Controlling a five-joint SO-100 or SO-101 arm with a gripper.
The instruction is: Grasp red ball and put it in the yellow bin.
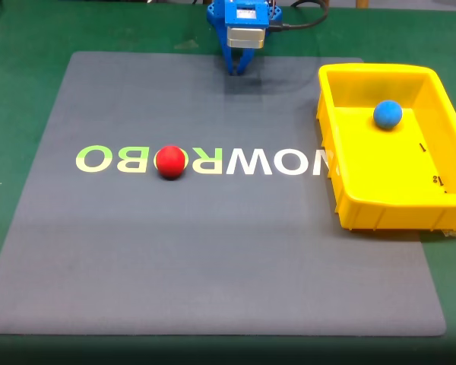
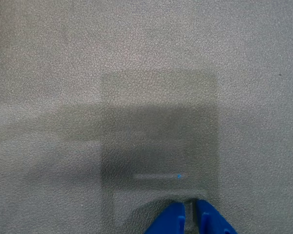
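I see the gripper at the mat's far edge, fingers pressed nearly together, looks like holding nothing. Red ball sits on the mat lettering, well apart from the yellow bin, which holds a blue ball.

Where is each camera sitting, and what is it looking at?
Fixed view: sits high at the mat's near edge, looking down and across it at the arm; it shows the blue gripper at the far edge, the red ball on the mat's lettering, and the yellow bin with a blue ball inside.
Wrist view: rides on the arm, looking down at bare mat; the gripper's blue fingertips, nearly together, poke in from the bottom.
Shared: the grey mat and the gripper.
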